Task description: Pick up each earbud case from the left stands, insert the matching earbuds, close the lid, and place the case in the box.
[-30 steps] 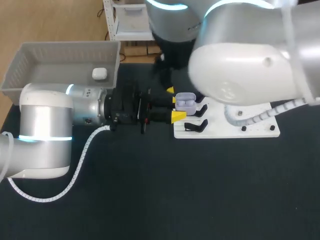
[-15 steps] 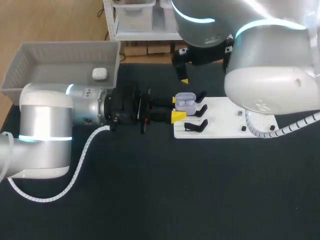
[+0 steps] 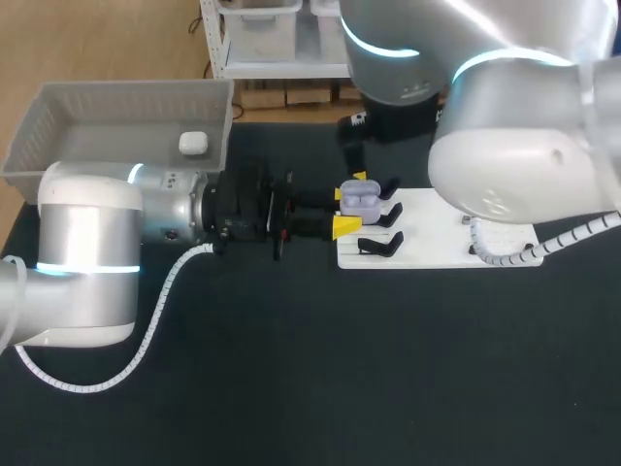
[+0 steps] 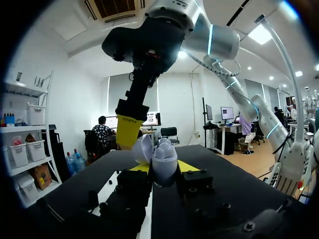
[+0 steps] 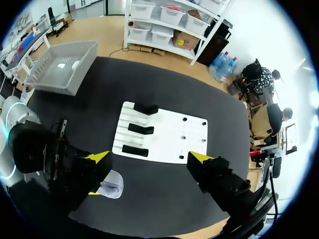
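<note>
Left gripper (image 4: 164, 167): clamped on earbud case (image 3: 359, 198) | case: lid open, cavity facing up, long axis unclear | right gripper (image 5: 149, 157): fingers spread, one tip beside case.

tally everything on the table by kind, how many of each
earbud cases: 2 (lavender case, white case)
black stands: 3
base board: 1
box: 1
total: 7
</note>
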Robot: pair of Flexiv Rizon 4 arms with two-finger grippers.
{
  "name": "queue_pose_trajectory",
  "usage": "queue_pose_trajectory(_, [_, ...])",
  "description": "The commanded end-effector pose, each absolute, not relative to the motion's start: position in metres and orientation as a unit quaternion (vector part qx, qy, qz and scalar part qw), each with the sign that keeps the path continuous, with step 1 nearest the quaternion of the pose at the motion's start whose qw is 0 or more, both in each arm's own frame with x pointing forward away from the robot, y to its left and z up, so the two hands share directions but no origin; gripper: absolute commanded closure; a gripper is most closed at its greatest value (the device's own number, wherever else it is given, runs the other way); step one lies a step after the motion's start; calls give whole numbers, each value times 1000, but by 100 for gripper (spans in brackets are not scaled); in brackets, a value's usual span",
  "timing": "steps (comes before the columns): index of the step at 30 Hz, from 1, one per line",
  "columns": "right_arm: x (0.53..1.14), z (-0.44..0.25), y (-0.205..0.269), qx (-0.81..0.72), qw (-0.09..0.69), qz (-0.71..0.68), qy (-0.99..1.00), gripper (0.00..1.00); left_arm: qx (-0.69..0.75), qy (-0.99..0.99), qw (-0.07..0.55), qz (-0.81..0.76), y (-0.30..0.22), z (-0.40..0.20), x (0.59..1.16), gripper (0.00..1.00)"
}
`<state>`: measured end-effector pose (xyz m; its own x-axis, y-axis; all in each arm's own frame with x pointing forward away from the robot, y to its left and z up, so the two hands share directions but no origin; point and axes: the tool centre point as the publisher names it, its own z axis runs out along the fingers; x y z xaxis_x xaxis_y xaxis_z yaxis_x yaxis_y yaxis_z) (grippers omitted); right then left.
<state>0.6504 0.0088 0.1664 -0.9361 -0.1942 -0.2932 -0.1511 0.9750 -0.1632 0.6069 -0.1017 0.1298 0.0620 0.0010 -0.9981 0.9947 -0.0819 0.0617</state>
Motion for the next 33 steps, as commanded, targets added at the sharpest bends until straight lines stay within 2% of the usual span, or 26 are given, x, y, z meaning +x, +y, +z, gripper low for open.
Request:
queue_pose_trajectory(1, [641, 166, 10, -91, 147, -67, 983, 0, 535, 465, 496, -502, -101, 130, 606, 100])
queue_pose_trajectory(8, [624, 166, 13, -96, 146, -70, 982, 0, 535, 465, 496, -502, -101, 130, 606, 100])
queue_pose_trajectory(15, [615, 204, 6, -96, 271, -88, 954, 0, 535, 465, 496, -502, -101, 130, 606, 100])
queue_pose_trajectory(20, [596, 235, 14, -157, 316, -35, 935, 0, 514, 499, 486, -500, -94, 134, 608, 100])
queue_pose_trajectory(26, [573, 258, 18, -207, 337, 21, 918, 0, 466, 549, 491, -492, -58, 160, 610, 100])
queue_pose_trajectory(33, [573, 258, 18, -207, 337, 21, 918, 0, 435, 586, 531, -431, 2, 196, 630, 100])
